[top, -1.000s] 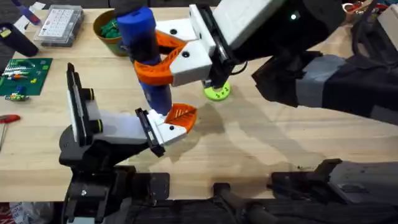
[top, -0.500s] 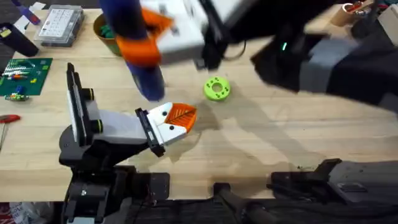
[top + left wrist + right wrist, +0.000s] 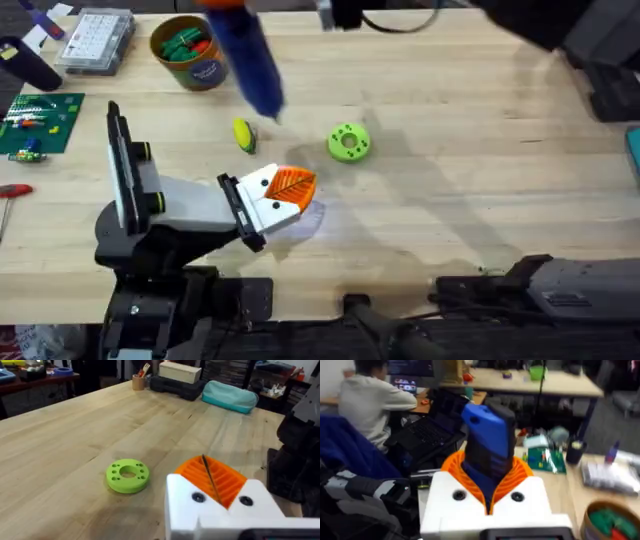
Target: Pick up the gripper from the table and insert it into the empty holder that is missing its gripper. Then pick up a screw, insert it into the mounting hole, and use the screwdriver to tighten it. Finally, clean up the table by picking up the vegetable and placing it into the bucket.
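Pale wood planks made up the table [image 3: 480,190], and the overhead view laid out what the wrist cameras missed: a small yellow toy vegetable with a green end [image 3: 244,135] lying bare just left of centre, a lime-green round disc with holes [image 3: 348,142] to its right, and a round tan-orange bucket with a dark blue label [image 3: 190,52] at the upper left, holding green and red pieces. Left of it sat a clear plastic parts box [image 3: 95,40], with a green circuit board [image 3: 38,122] below that. At the lower left stood the white left arm with its black upright plate and yellow-ringed knobs [image 3: 150,205]; at its forward end was the left gripper [image 3: 285,190], white with orange ribbed pads. From above, its jaws' state could not be told; the left wrist view showed the pads pressed together with only a thin dark line between them, grasping nothing, and the green disc on the wood beyond. A chunky bright blue screwdriver [image 3: 250,60] hung blurred and tilted at the upper centre of the overhead view, tip down. Its holder showed in the right wrist view: the right gripper [image 3: 489,487], orange pads clenched around the blue body, with a desk and a seated person behind.
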Robot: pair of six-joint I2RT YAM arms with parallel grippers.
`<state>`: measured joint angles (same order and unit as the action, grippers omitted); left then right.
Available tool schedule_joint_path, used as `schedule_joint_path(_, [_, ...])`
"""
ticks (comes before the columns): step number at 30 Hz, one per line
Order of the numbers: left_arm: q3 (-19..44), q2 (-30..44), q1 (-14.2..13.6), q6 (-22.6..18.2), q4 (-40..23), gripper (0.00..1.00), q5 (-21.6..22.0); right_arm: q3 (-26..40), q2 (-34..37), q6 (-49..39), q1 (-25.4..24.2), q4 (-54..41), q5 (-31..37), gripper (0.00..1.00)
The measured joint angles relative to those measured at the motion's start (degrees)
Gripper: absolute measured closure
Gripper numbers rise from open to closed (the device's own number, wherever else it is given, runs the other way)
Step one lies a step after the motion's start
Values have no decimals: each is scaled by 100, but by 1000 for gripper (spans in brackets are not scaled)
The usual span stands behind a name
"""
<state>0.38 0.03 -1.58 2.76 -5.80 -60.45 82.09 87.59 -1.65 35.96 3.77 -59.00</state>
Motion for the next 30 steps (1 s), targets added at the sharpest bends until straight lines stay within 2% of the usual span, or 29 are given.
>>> schedule_joint_path(3, [0,0,0,-2,0,996,1,120,0,-683,-115,-1450,747,991])
schedule_joint_path(7, [0,0,0,-1,0,996,3,423,11,-1527,-265,-2876,1683,991])
schedule_joint_path(13, [0,0,0,-1,0,996,2,1095,11,-2539,-494,-4210,3018,991])
schedule_joint_path(22, [0,0,0,-1,26,996,118,1189,21,-4358,-940,-5109,5360,992])
schedule_joint_path(30, [0,0,0,-1,106,996,684,1200,580,-5861,-1625,-5367,6027,992])
